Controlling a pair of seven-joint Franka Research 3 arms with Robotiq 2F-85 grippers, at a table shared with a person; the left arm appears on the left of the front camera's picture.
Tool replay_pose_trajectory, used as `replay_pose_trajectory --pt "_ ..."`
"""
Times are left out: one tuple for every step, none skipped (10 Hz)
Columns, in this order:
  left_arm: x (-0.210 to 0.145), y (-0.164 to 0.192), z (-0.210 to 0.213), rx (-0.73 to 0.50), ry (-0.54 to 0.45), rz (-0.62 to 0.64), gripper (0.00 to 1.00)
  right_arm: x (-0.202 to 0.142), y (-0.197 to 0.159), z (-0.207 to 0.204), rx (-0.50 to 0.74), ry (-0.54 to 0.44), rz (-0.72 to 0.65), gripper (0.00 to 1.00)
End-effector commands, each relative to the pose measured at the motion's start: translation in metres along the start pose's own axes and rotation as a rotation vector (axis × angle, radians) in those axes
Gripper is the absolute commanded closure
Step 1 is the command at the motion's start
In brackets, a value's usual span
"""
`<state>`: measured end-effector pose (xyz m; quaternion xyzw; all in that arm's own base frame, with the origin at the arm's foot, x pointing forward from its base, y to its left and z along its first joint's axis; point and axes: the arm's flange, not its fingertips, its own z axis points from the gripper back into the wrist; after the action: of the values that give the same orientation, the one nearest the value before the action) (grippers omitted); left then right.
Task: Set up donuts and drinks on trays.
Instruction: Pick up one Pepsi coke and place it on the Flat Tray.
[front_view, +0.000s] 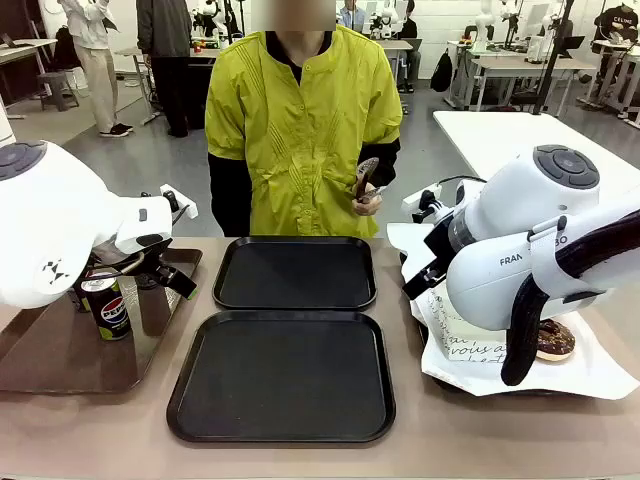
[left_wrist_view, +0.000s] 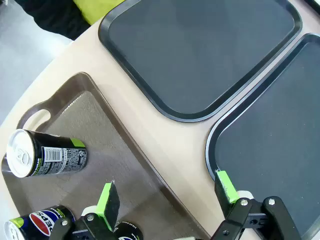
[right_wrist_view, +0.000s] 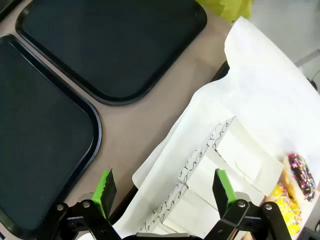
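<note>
Two black trays lie in the middle of the table, one far (front_view: 295, 272) and one near (front_view: 282, 375), both bare. My left gripper (left_wrist_view: 167, 195) is open above the inner edge of a brown handled tray (left_wrist_view: 100, 130), which holds three dark drinks; one can (left_wrist_view: 45, 155) stands apart and another (left_wrist_view: 37, 225) sits near my finger. Over white paper sleeves (right_wrist_view: 215, 170) my right gripper (right_wrist_view: 164, 192) hangs open, holding nothing. Beside the sleeves lie a chocolate sprinkled donut (right_wrist_view: 300, 175) and a yellow one (right_wrist_view: 282, 205). The person's hand (front_view: 365, 190) holds a long brownish object.
The white-paper-covered tray (front_view: 590, 375) sits at the right, with a chocolate donut (front_view: 555, 340) on it. A person in a yellow jacket (front_view: 300, 120) stands at the far edge. Bare tabletop runs between the trays and along the front.
</note>
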<state>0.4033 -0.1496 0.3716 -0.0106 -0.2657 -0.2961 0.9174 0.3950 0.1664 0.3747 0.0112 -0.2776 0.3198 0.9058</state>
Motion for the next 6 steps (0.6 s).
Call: replay_pose_trajectory --pt "0.0000 -0.0001 0.0000 0.000 0.000 0.000 0.00 0.0000 0.0000 0.0000 0.000 0.000 0.000 0.00" --pt "0.0000 -0.0001 0.0000 0.000 0.000 0.000 0.00 0.0000 0.0000 0.0000 0.000 0.000 0.000 0.00" --pt "0.0000 -0.0001 0.0000 0.000 0.000 0.000 0.00 0.0000 0.0000 0.0000 0.000 0.000 0.000 0.00" --pt "0.0000 -0.0001 0.0000 0.000 0.000 0.000 0.00 0.0000 0.0000 0.0000 0.000 0.000 0.000 0.00" --pt "0.0000 -0.0001 0.0000 0.000 0.000 0.000 0.00 0.0000 0.0000 0.0000 0.000 0.000 0.000 0.00" --pt "0.0000 -0.0001 0.0000 0.000 0.000 0.000 0.00 0.0000 0.0000 0.0000 0.000 0.000 0.000 0.00"
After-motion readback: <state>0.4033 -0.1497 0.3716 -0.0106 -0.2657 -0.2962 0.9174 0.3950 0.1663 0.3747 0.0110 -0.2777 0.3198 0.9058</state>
